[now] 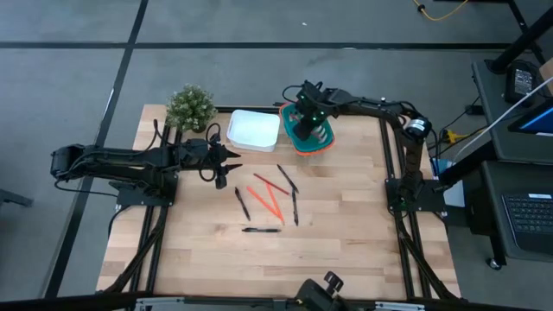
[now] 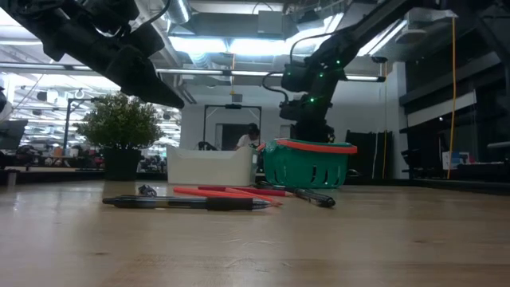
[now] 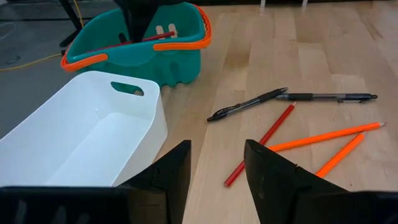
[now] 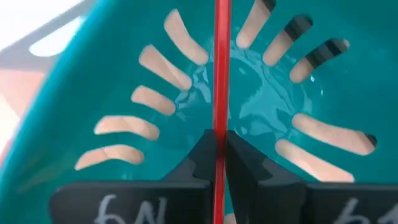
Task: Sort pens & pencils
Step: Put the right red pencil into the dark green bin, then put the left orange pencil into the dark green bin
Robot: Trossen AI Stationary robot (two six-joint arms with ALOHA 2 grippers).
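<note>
The right end effector (image 4: 219, 149) hangs over the teal basket (image 1: 324, 142) at the far side of the worktop (image 1: 346, 242), clenched on a red pencil (image 4: 221, 62) that lies roughly level across it. Released too high, the pencil could bounce off the slotted floor or tip over the rim. The left end effector (image 3: 216, 165) waits released beside the white bin (image 3: 93, 137). Remaining pens (image 1: 261, 230) and pencils (image 1: 264, 201) lie mid-worktop.
</note>
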